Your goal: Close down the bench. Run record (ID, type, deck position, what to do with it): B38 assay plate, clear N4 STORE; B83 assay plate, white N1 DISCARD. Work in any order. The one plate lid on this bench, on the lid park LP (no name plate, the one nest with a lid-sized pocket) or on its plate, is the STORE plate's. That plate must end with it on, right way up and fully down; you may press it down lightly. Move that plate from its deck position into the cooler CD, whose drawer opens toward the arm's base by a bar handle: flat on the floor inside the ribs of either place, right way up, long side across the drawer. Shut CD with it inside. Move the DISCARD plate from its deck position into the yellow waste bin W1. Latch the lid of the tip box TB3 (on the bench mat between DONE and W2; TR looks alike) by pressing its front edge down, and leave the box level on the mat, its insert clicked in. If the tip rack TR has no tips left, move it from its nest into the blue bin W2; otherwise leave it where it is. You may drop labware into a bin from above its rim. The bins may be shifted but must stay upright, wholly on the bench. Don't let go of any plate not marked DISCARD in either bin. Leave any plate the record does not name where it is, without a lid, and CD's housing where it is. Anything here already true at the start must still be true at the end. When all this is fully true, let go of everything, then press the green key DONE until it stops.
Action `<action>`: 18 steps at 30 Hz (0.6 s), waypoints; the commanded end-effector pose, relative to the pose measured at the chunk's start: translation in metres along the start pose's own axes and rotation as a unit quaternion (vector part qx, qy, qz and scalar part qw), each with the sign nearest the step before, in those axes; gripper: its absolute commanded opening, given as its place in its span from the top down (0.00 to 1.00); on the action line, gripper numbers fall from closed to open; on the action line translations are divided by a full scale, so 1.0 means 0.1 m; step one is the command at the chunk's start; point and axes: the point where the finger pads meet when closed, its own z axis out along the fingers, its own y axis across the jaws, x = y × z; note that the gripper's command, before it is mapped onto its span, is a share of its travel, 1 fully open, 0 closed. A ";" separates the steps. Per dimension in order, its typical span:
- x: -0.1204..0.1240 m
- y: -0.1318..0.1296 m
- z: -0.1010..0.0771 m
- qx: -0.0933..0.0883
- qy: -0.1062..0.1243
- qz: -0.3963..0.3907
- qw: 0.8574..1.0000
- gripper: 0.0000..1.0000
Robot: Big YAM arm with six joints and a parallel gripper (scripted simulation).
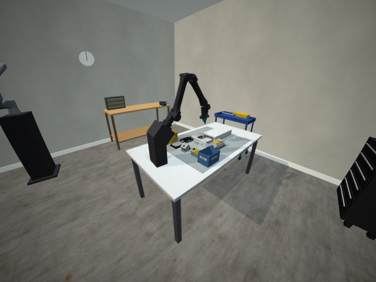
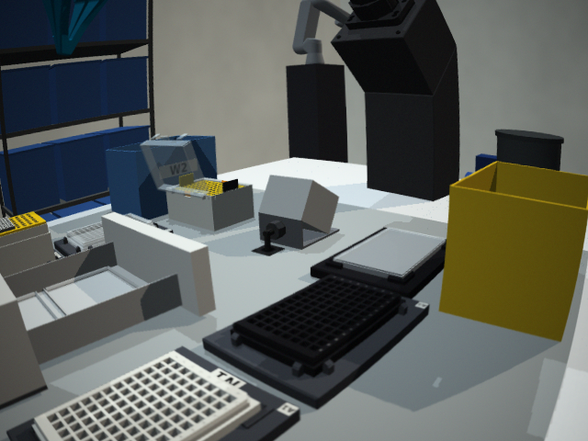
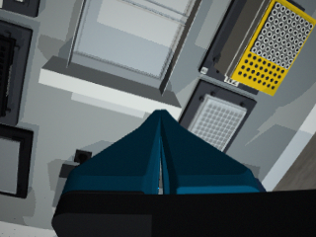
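While the end effector (image 3: 161, 133) hangs fully closed and empty above the open drawer (image 3: 132, 23), clear plate (image 3: 216, 122) nested beside it, lid (image 2: 389, 250) parked near yellow bin (image 2: 508, 256), white plate (image 2: 142, 403) nested on the desk (image 1: 182, 178).

The cooler drawer (image 3: 134, 20) is pulled open right below the jaws, nothing in it. The clear plate (image 3: 216, 121) sits in its nest just off to one side, no lid on. The lid (image 2: 390, 250) is parked flat, further off.
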 end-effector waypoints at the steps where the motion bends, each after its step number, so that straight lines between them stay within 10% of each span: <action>1: -0.01 -0.04 -0.15 0.005 -0.023 0.040 0.999 1.00; 18: 0.66 0.32 -0.20 -0.033 0.007 0.116 0.993 1.00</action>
